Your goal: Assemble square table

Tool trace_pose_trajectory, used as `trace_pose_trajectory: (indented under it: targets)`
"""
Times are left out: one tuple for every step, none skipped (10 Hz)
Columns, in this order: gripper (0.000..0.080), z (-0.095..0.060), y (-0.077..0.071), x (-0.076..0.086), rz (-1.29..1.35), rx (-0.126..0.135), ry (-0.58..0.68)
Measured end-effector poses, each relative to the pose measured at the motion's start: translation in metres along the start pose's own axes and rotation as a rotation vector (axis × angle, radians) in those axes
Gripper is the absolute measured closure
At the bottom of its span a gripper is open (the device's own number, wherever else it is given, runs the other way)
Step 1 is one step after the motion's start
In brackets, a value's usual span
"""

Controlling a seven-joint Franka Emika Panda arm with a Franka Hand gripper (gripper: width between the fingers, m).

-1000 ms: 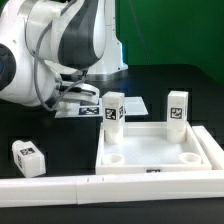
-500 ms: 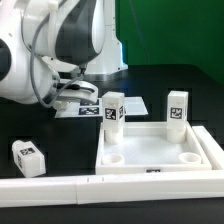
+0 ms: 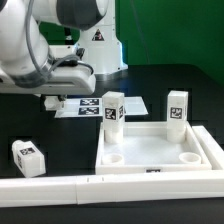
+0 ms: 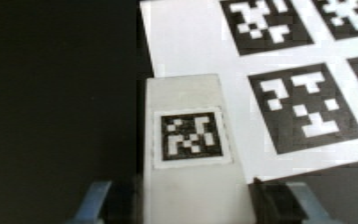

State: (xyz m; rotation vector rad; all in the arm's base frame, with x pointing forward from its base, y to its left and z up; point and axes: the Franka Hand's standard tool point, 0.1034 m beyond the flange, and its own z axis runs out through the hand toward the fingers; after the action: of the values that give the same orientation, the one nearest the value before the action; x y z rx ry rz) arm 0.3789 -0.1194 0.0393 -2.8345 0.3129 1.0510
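robot arm [image 3: 45,45] fills the upper left of the exterior frame, wrist low over the black table [image 3: 170,80]. the gripper [image 4: 190,205] straddles a white leg [image 4: 190,125] with its square tag facing the wrist camera. fingers [image 4: 98,205] sit spread about the leg's width, one close on each side; cannot tell if they actually press on it or just flank it. this flanked leg lies on the dark table right beside the marker board [image 4: 291,60], along its edge. in the exterior view the marker board [image 3: 85,106] is just left of centre, under the arm. the tabletop [image 3: 160,160] sits lower right, rim up, round corner holes showing. two legs stand upright at its back corners: back-left leg [image 3: 113,108] and back-right leg [image 3: 177,105], tags toward the camera. a loose leg [image 3: 28,157] lies on its side at the lower left, well apart from the tabletop. a long white rail [image 3: 60,187] runs along the bottom edge of the frame and up the right side, touching or just beside the tabletop.
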Motion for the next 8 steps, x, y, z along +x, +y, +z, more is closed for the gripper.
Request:
trace_pose_trajectory:
  targets:
    - [0.0518,0.0,0.0,0.0,0.014,0.0,0.017]
    - [0.0517,0.001,0.001,-0.004,0.141,0.007,-0.08]
    - [0.0517,-0.005,-0.002,0.001,0.226,0.0,-0.162]
    - [0.0517,-0.013,-0.007,0.009,0.241,-0.003,-0.189]
    - [0.0517,-0.016,-0.009,0.012,0.223,-0.006,-0.177]
    - [0.0517,-0.013,-0.008,0.01,0.226,-0.005,-0.184]
    - [0.0517,-0.013,-0.008,0.01,0.226,-0.006,-0.185]
    - [0.0517,-0.012,-0.008,0.01,0.226,-0.006,-0.186]
